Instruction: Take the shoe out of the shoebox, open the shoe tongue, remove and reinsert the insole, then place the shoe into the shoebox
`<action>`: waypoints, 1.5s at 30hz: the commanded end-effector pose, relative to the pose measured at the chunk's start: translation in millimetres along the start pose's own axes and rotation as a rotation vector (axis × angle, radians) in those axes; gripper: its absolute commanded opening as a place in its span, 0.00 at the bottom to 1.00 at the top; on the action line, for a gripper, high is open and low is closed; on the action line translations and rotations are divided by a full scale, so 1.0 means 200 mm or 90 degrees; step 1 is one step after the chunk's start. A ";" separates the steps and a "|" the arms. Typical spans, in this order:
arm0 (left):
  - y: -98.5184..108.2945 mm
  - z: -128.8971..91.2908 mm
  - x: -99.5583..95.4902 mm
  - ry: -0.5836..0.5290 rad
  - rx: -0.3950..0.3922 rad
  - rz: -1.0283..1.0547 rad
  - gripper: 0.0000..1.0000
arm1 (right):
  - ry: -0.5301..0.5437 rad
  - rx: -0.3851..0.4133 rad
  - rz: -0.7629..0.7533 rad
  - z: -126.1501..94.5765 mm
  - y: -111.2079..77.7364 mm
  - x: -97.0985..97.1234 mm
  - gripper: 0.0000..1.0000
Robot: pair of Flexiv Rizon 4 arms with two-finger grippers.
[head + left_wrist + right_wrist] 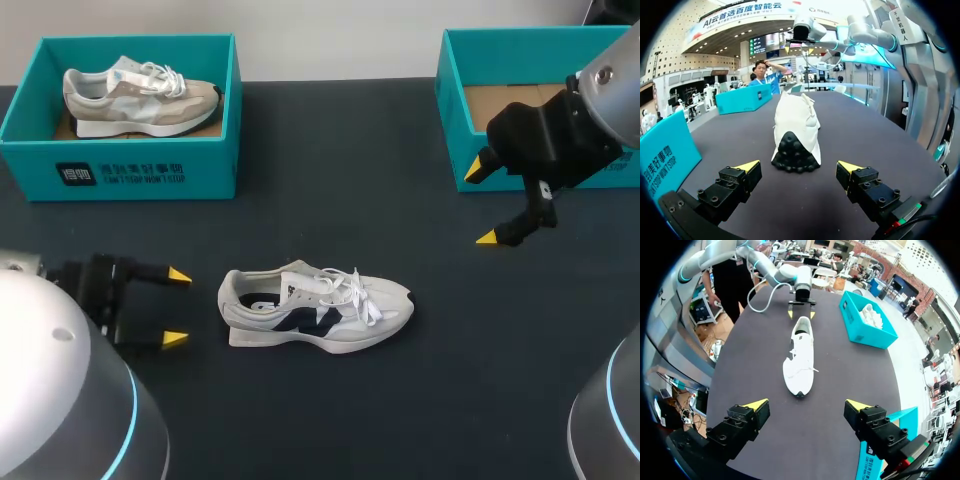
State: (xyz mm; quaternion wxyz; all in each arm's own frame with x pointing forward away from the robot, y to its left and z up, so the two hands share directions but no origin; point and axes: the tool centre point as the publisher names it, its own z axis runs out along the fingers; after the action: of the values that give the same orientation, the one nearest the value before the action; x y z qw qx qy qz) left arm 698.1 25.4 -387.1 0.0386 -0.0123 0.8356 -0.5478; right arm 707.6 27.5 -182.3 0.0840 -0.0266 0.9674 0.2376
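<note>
Shoe [315, 308] between grippers — outside shoeboxes

Silver cyan-ringed arms [60, 390]; black yellow-tipped left claw [176, 307], right claw [480, 204]

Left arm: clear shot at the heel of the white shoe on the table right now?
Probably yes. The left tool is open, level with the white shoe, heel facing it, with only bare table between.
</note>
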 end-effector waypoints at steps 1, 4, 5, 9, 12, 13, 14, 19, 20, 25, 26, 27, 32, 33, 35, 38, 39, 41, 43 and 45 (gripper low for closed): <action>-0.04 0.07 -0.02 -0.009 -0.013 0.004 1.00 | 0.000 0.001 0.000 0.01 0.00 0.00 1.00; -0.05 0.11 -0.03 -0.014 -0.013 0.000 1.00 | 0.000 0.001 0.000 0.01 0.00 0.00 1.00; -0.05 0.13 -0.04 -0.014 -0.013 0.000 1.00 | 0.000 0.001 0.000 0.01 0.00 0.00 1.00; -0.06 0.18 -0.05 -0.014 -0.013 -0.006 1.00 | 0.000 0.001 0.000 0.01 0.00 0.00 1.00; -0.06 0.22 -0.04 -0.007 -0.015 -0.006 1.00 | 0.000 0.001 0.000 0.01 0.00 0.00 1.00; -0.06 0.23 -0.04 -0.005 -0.015 -0.007 1.00 | 0.000 0.001 0.000 0.01 0.00 0.00 1.00; -0.05 0.24 -0.04 -0.005 -0.017 -0.007 1.00 | 0.000 0.001 0.000 0.01 0.00 0.00 1.00; -0.04 0.29 -0.04 -0.003 -0.015 -0.018 1.00 | 0.000 0.001 0.000 0.01 0.00 0.00 1.00; -0.04 0.30 -0.05 -0.002 -0.014 -0.019 1.00 | 0.000 0.001 0.000 0.01 0.00 0.00 1.00; -0.06 0.33 -0.04 0.004 -0.010 -0.018 1.00 | 0.000 0.001 0.000 0.01 0.00 0.00 1.00; -0.06 0.34 -0.03 0.005 -0.010 -0.019 1.00 | 0.000 0.001 0.000 0.01 0.00 0.00 1.00; -0.06 0.35 -0.03 0.007 -0.010 -0.019 1.00 | 0.000 0.001 0.000 0.01 0.00 0.00 1.00; -0.06 0.39 -0.02 0.011 -0.008 -0.019 1.00 | 0.000 0.001 0.000 0.01 0.00 0.00 1.00; -0.06 0.40 -0.02 0.012 -0.008 -0.019 1.00 | 0.000 0.001 0.000 0.01 0.00 0.00 1.00; -0.06 0.41 -0.02 0.011 -0.010 -0.016 1.00 | 0.000 0.001 0.000 0.01 0.00 0.00 1.00; -0.06 0.43 -0.02 0.009 -0.009 -0.016 1.00 | 0.000 0.001 0.000 0.01 0.00 0.00 1.00; -0.06 0.44 -0.02 0.009 -0.009 -0.017 1.00 | 0.000 0.001 0.000 0.01 0.00 0.00 1.00; -0.05 0.45 -0.02 0.007 -0.010 -0.016 1.00 | 0.000 0.001 0.000 0.01 0.00 0.00 1.00; -0.05 0.46 -0.02 0.005 -0.010 -0.019 1.00 | 0.000 0.001 0.000 0.01 0.00 0.00 1.00; -0.04 0.47 -0.02 0.001 -0.010 -0.022 1.00 | 0.000 0.001 0.000 0.01 0.00 0.00 1.00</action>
State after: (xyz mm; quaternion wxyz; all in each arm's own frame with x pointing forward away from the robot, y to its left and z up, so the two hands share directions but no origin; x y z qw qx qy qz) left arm 710.4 -58.1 -411.8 0.0260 -0.0249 0.8394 -0.5424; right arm 707.6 27.5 -182.3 0.0840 -0.0266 0.9674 0.2376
